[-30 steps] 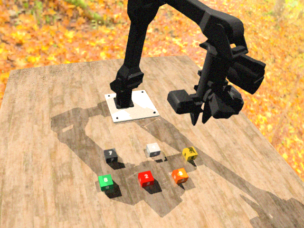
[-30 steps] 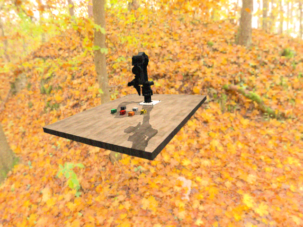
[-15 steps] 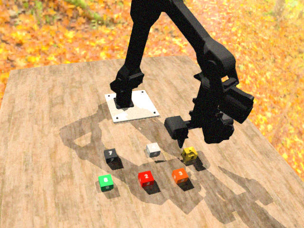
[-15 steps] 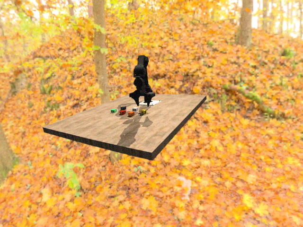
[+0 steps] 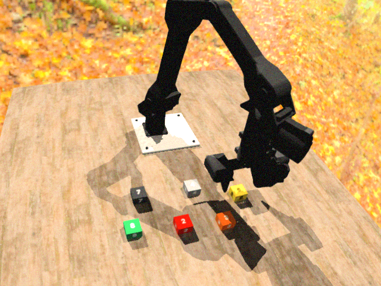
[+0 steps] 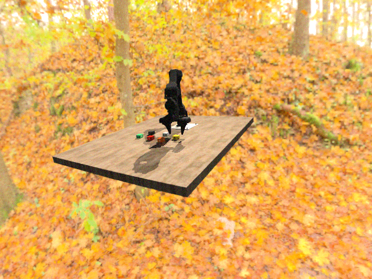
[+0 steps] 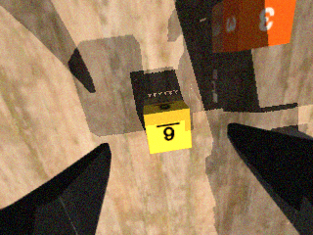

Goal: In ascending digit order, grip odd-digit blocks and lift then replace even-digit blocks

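The yellow block (image 5: 238, 193) (image 6: 175, 137) (image 7: 168, 137) shows a digit with a bar, a 6 read bar-down. My gripper (image 6: 176, 132) (image 7: 168, 139) is open and empty, its fingertips above and to either side of the yellow block in the wrist view. The red block (image 5: 183, 224) (image 6: 150, 138) shows 2. The orange block (image 5: 225, 220) (image 6: 161, 140) (image 7: 254, 26) shows 3. The white block (image 5: 192, 188) (image 6: 165, 133) has a faint digit, hard to read. The black block (image 5: 139, 195) (image 6: 151, 132) shows 7. The green block (image 5: 132, 229) (image 6: 139, 136) shows 8.
The white base plate (image 5: 181, 132) (image 6: 192, 125) carries the arm behind the blocks. The wooden table (image 5: 61, 138) (image 6: 210, 138) holds everything. The orange block is the yellow block's neighbour on the side away from the base; the white block is beside it. Arm shadows cross the blocks' area.
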`<state>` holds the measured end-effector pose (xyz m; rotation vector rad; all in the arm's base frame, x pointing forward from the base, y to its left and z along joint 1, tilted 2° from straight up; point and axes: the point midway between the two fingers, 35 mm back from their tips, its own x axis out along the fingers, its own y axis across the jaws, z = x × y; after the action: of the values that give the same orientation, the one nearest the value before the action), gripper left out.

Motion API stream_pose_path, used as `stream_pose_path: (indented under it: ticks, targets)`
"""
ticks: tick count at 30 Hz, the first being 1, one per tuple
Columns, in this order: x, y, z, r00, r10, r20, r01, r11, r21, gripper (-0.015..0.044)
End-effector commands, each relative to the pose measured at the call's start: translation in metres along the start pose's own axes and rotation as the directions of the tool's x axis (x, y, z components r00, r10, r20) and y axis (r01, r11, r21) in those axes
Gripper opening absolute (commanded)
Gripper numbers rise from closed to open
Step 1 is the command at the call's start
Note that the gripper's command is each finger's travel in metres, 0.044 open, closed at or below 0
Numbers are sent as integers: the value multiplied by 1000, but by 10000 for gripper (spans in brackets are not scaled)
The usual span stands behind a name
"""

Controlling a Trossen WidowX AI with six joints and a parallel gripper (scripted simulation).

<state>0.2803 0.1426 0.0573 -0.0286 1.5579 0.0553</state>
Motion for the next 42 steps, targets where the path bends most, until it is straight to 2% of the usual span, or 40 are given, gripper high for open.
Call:
stream_pose_path:
  ticks: [1, 7, 18, 42]
  targets:
    - [11, -1, -2, 1000, -5, -15, 5, 1000, 4, 400]
    - [18, -1, -2, 1000, -5, -14, 5, 1000, 3, 400]
    - [18, -1, -2, 1000, -5, -14, 5, 1000, 3, 120]
    - [7, -1, -2, 1000, -5, -14, 5, 1000, 3, 120]
